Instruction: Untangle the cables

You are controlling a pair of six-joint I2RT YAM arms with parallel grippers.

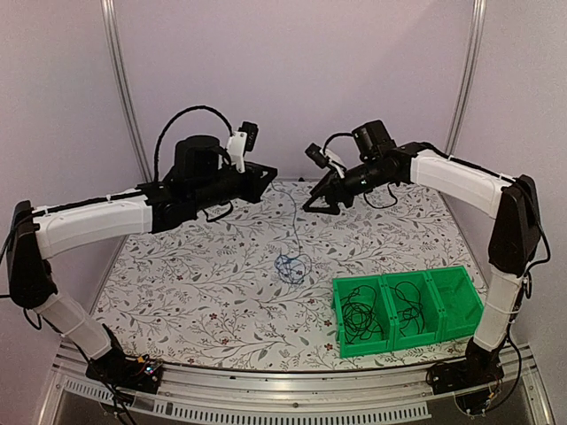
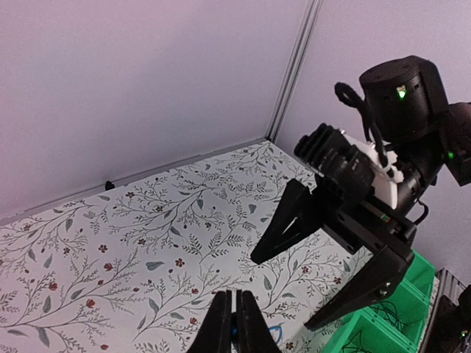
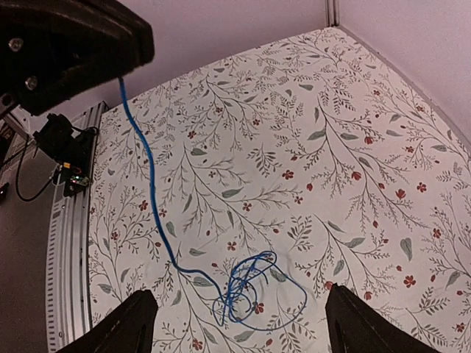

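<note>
One blue cable (image 1: 292,266) hangs from the left gripper (image 1: 268,174), pinched shut on its end, its knot on the surface (image 1: 177,283) just left of the green bins (image 1: 443,305). The right gripper (image 1: 321,205) gapes wide, empty. Lift higher and that knot could cinch tight!

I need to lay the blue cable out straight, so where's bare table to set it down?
Bare: near-left tabletop, between the tangled blue cable and the left edge. Crowded: near right, where green bins hold black cables.
</note>
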